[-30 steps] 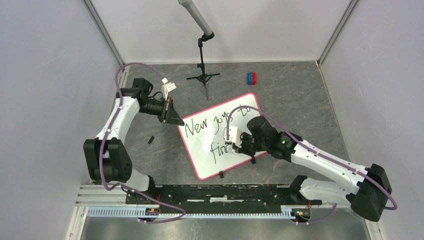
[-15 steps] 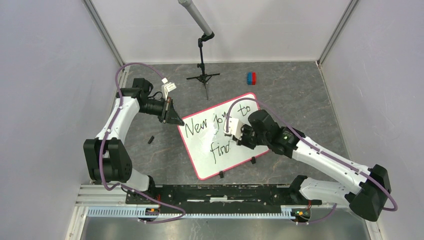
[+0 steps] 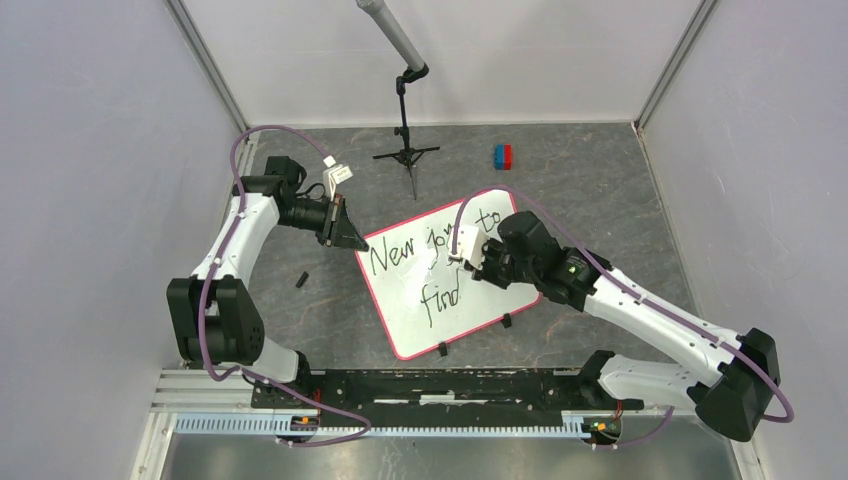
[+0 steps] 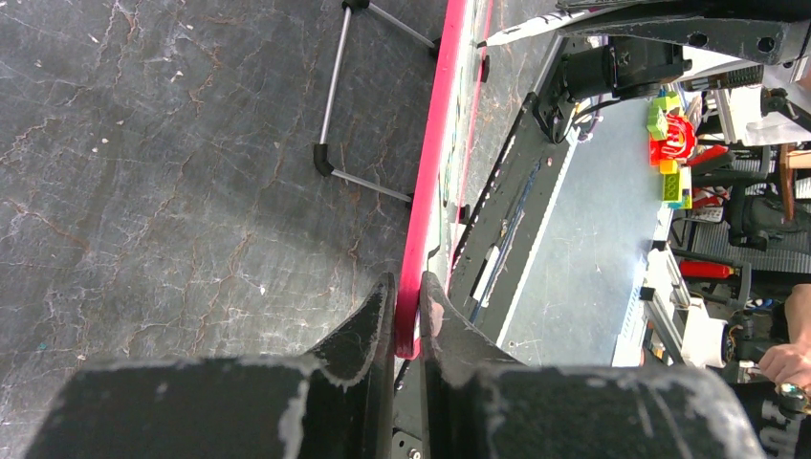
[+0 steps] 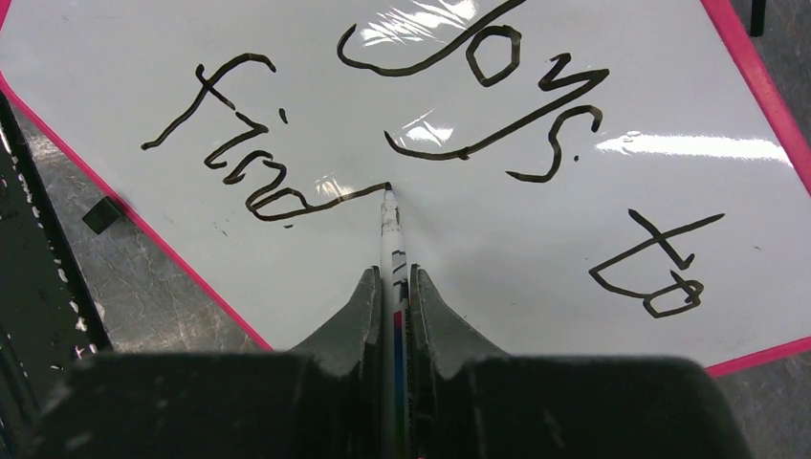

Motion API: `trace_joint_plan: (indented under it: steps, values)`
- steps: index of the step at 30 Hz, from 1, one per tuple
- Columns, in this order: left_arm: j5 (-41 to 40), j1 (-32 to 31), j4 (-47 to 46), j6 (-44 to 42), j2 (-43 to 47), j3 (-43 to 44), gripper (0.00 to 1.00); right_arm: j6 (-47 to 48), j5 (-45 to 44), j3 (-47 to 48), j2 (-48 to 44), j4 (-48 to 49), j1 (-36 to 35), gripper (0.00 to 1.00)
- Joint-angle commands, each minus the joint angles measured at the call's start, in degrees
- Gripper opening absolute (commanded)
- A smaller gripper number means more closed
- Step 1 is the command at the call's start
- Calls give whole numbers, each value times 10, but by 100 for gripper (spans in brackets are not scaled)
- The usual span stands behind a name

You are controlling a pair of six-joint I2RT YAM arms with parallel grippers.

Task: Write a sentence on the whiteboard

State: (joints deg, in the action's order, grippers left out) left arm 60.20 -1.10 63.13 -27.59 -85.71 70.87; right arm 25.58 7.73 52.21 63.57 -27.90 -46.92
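The whiteboard lies tilted on the dark floor, white with a pink-red rim. My left gripper is shut on its left corner; in the left wrist view the fingers pinch the pink rim. My right gripper hovers over the board's middle, shut on a thin white marker. The marker's tip touches the board at the end of the long stroke of the "d". The sentence reads "New joys to" with "find" below it in black.
A black tripod stand is behind the board. A red-and-blue block lies at the back right. A small black piece sits left of the board, black clips at its near edge. Grey walls enclose the floor.
My right gripper has moved away from the near edge with the marker, drawing the long stroke of the "d" in "find". The left arm has stayed put on the rim.
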Motion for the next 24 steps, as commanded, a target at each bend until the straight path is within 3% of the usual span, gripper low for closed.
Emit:
trace_joint_plan:
  steps: [1,24]
  values:
    - [-30,-5,-11,-4,-1,6,3,4,9,4,-1,8,3,0]
    - [-31,-6,-12,-6,-4,6,2,2,60,-78,-19,0,2,0]
